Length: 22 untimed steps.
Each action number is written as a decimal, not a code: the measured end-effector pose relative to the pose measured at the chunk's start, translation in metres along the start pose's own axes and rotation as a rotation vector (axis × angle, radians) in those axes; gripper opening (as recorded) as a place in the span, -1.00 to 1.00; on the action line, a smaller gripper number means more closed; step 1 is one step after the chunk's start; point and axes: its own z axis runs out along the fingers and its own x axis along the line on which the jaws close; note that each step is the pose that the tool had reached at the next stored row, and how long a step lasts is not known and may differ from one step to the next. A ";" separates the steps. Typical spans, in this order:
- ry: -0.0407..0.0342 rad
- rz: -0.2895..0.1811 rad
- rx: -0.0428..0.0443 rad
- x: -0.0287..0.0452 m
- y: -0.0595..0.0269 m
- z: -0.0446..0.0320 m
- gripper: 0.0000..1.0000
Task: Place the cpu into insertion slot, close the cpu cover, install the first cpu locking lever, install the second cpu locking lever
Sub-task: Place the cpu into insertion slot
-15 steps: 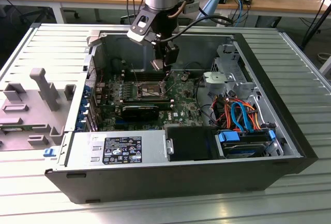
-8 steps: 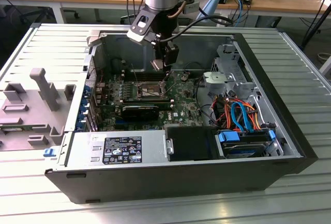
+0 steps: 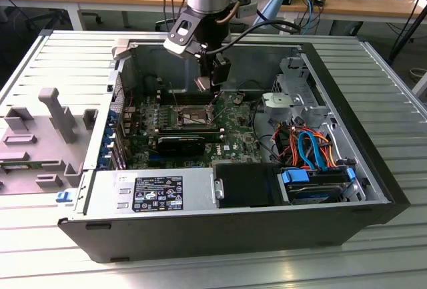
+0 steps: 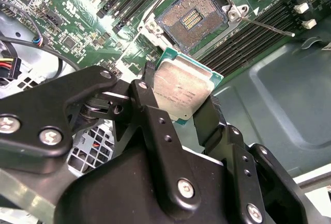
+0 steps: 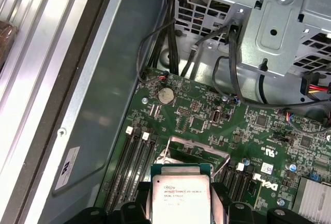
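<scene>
My gripper (image 4: 178, 93) is shut on the cpu (image 4: 182, 90), a flat square chip with a dull silver top and a green edge, held by two opposite sides between black fingers (image 4: 147, 87). It hangs above the motherboard, apart from the insertion slot (image 4: 193, 19), whose dark contact field lies bare inside its silver rim. In the first wrist view the cpu (image 5: 181, 193) sits in front of the cpu cover (image 5: 182, 142), a silver frame that stands raised. In the exterior view the gripper (image 3: 208, 83) hovers just over the insertion slot (image 3: 192, 112).
A thin metal lever (image 4: 269, 27) sticks out beside the slot. Long black memory slots (image 4: 248, 32) flank it. The open computer case (image 3: 373, 189) holds a drive cage (image 3: 293, 102), bundled cables (image 3: 307, 149) and a power supply (image 3: 157, 192). A grey fixture (image 3: 50, 125) lies on the exterior view's left.
</scene>
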 end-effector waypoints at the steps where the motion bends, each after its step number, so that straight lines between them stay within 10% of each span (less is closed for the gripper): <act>1: -0.0001 0.001 0.0000 0.0000 0.0000 0.0000 0.08; 22: -0.0012 0.015 -0.0001 0.0000 -0.0001 0.0009 0.08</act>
